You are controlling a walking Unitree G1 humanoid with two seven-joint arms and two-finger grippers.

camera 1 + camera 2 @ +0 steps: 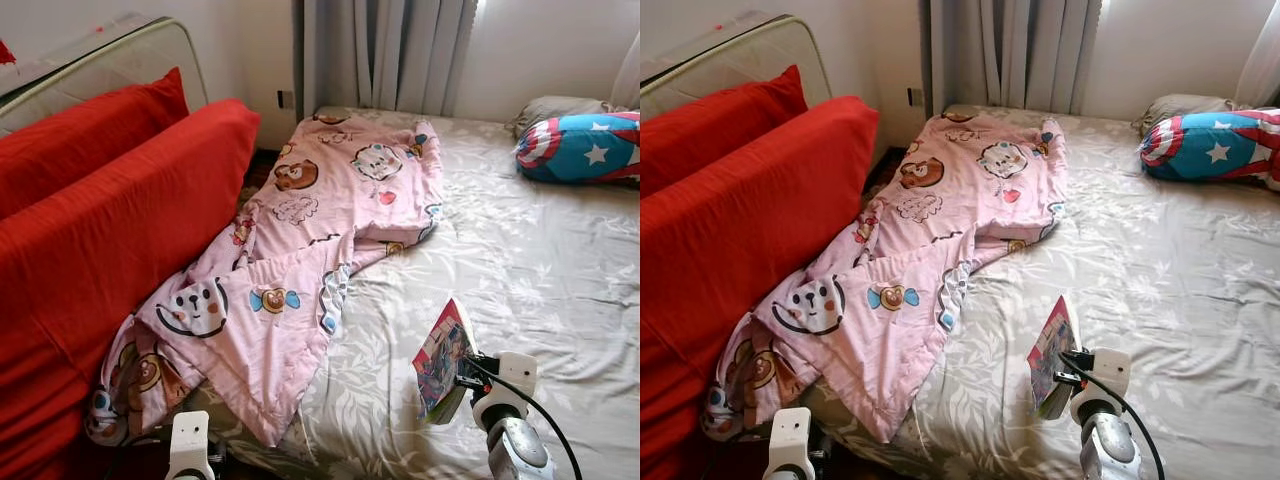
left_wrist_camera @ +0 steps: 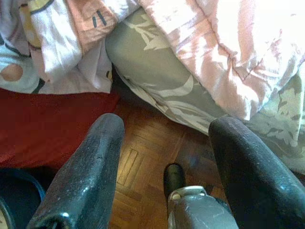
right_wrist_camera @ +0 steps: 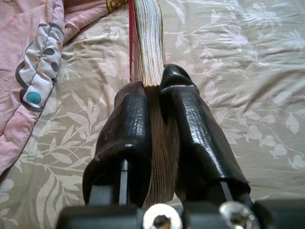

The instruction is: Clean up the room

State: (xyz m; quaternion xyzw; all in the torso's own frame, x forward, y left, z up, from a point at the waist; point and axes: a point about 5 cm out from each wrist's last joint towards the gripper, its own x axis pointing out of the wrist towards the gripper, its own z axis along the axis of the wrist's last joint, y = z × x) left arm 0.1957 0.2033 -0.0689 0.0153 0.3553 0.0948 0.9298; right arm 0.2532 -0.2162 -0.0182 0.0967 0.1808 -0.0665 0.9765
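Note:
My right gripper (image 3: 153,93) is shut on a thin book (image 1: 443,357) with a colourful cover, held on edge just above the grey leaf-patterned bed sheet (image 1: 540,270). In the right wrist view the book's page edges (image 3: 148,43) stick out past both black fingers (image 3: 126,129). My left gripper (image 2: 164,138) hangs open low at the bed's near corner, over wooden parquet floor (image 2: 143,162), with nothing between its fingers. A rumpled pink cartoon blanket (image 1: 300,250) lies along the bed's left side and droops over the edge.
Two big red cushions (image 1: 100,230) lean at the left against a headboard-like frame. A blue, red and white star pillow (image 1: 580,145) and a grey pillow (image 1: 560,108) lie at the far right of the bed. Curtains (image 1: 390,50) hang behind.

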